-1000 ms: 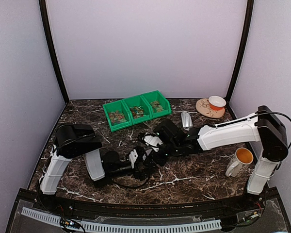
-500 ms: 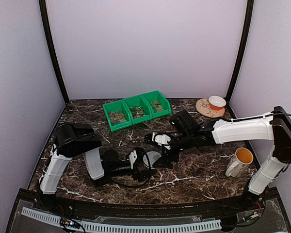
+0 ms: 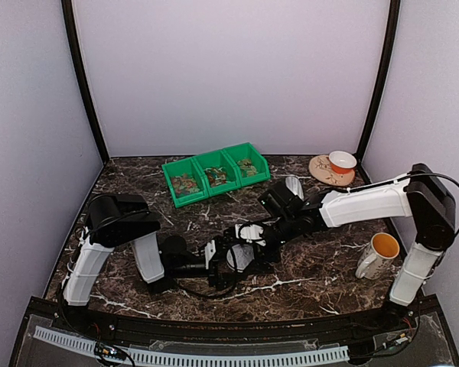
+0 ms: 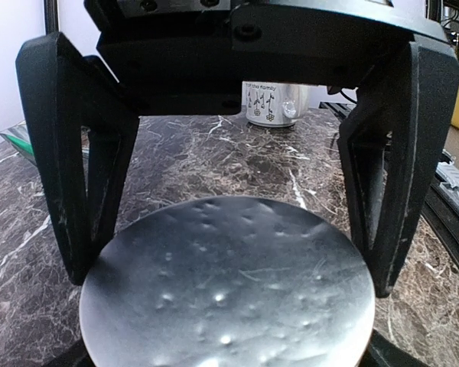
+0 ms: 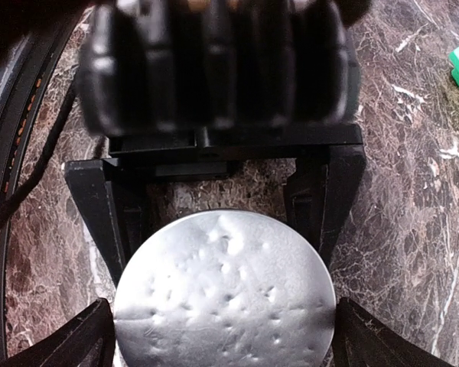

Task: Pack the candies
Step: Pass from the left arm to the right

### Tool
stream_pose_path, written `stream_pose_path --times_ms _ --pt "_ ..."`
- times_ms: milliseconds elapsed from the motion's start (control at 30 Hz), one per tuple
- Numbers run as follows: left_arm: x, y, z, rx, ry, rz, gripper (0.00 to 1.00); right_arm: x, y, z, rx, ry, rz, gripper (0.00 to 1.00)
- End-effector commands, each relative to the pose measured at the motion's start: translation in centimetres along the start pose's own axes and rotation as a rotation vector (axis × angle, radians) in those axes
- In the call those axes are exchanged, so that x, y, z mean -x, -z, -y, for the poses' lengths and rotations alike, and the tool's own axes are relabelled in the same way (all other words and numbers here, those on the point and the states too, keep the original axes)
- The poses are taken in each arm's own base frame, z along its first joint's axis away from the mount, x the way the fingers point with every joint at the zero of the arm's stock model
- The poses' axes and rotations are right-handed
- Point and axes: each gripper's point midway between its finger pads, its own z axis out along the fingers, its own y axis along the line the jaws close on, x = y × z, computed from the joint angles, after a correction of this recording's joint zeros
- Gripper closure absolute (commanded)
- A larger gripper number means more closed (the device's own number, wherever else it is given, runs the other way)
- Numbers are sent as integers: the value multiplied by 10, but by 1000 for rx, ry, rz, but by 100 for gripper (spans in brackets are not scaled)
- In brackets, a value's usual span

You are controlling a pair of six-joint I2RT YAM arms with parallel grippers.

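Candies [image 3: 186, 183] sit in the green bins [image 3: 169, 183] at the back of your surface [image 3: 314, 275]. Your left end effector [image 3: 228, 257] grasps the grey-lidded jar [image 4: 226, 283]; your right end effector [image 3: 249, 243] straddles it, fully released.

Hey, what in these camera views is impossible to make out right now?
Top view: candies in the green bins, too small to count.
Top view: clear jar, partly hidden behind the right arm.
Both wrist views: whatever sits under the silver disc, which covers it.
Right wrist view: dark housing at the top, blurred.
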Motion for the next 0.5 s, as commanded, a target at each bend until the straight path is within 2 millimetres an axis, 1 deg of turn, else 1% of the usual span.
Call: stream_pose_path --times_ms 0,233,467 --pt "-98 34 44 -111 -17 -227 31 6 -1 8 1 4 30 3" --pt "-98 33 43 -104 -15 -229 31 15 4 8 32 -12 75 1" --pt "-99 33 42 -98 -15 -231 31 13 3 8 36 -31 75 1"
